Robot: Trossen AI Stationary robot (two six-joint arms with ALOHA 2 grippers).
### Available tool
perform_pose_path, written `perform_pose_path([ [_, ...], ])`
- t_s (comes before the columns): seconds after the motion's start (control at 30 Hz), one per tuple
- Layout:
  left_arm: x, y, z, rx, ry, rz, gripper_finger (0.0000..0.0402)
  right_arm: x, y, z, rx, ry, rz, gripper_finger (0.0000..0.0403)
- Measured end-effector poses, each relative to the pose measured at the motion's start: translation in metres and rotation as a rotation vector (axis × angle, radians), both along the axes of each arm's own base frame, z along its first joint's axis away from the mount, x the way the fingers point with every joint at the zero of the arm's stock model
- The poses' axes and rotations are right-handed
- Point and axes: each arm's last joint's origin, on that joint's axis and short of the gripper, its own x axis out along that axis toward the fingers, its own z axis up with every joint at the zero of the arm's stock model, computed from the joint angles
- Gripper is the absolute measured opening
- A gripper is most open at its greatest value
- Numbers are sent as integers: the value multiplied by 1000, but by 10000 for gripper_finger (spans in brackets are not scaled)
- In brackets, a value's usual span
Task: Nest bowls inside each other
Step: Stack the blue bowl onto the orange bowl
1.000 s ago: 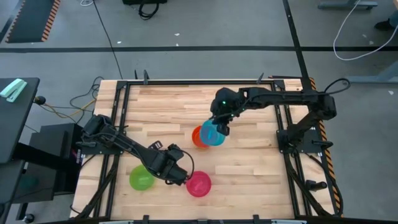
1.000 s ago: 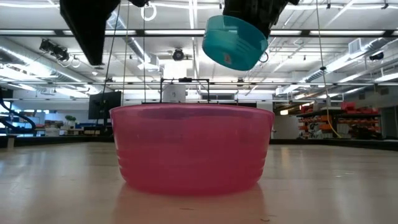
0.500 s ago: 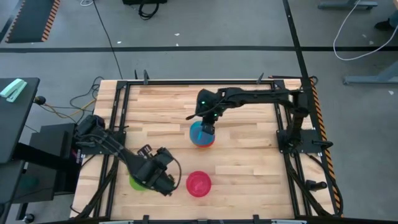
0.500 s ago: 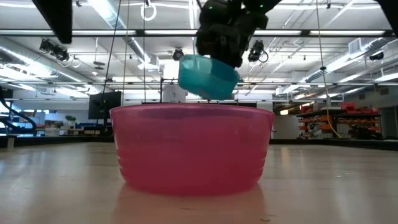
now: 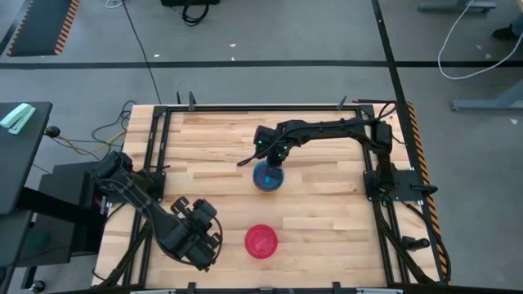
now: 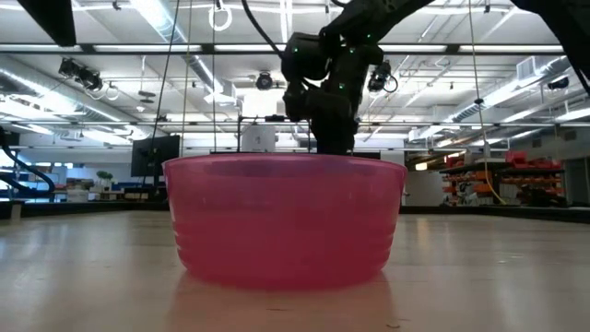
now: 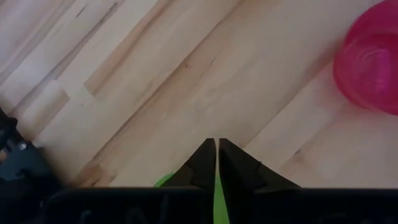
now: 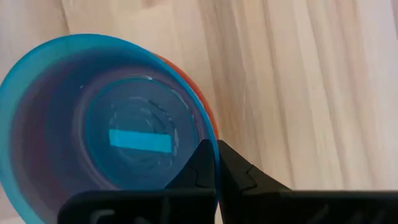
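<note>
The blue bowl (image 5: 268, 178) sits inside the orange bowl, of which only a rim crescent (image 8: 208, 118) shows in the right wrist view. My right gripper (image 5: 272, 163) stands over it at mid-table, shut on its rim. The magenta-pink bowl (image 5: 261, 242) stands upright on its base near the table's near edge and fills the low view (image 6: 286, 221). My left gripper (image 5: 200, 239) is to its left, shut and empty above the green bowl, which shows only as slivers (image 7: 163, 180) in the left wrist view. No yellow or purple bowl is in view. My left gripper holds nothing, its two fingers closed above the green bowl; my own fingers and arm hide most of the bowl. My right gripper pinches the blue bowl's rim (image 8: 215, 155), one finger inside and one outside, pointing down from above. The bowl sits upright, nested in the orange bowl.
Bare wooden tabletop (image 5: 327, 220) lies between the bowls and around them. A black metal frame (image 5: 155, 147) runs along the table's edges. In the low view my right arm (image 6: 327, 101) rises behind the magenta-pink bowl.
My right gripper has moved toward the table's left and down, carrying the tilted blue bowl, levelling it and setting it into the orange bowl. My left gripper has drawn away from the magenta-pink bowl toward the table's left, over the green bowl, which it now hides in the high view.
</note>
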Motion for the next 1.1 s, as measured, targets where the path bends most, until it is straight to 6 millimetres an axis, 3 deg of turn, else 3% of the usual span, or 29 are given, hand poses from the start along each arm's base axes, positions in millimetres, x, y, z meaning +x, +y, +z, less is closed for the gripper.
perform_pose_path([
  [0.53, 2, -5, -18, -61, -28, 17, 52, 5, -3, -11, -10, 13, 4, 2],
  [0.87, 3, -7, -18, -91, -22, 3, 62, 0, -1, -6, -15, 27, 2, 45],
  [1.1, 4, -7, -18, -91, -21, -4, 56, -1, -1, -6, -12, 39, 6, 53],
])
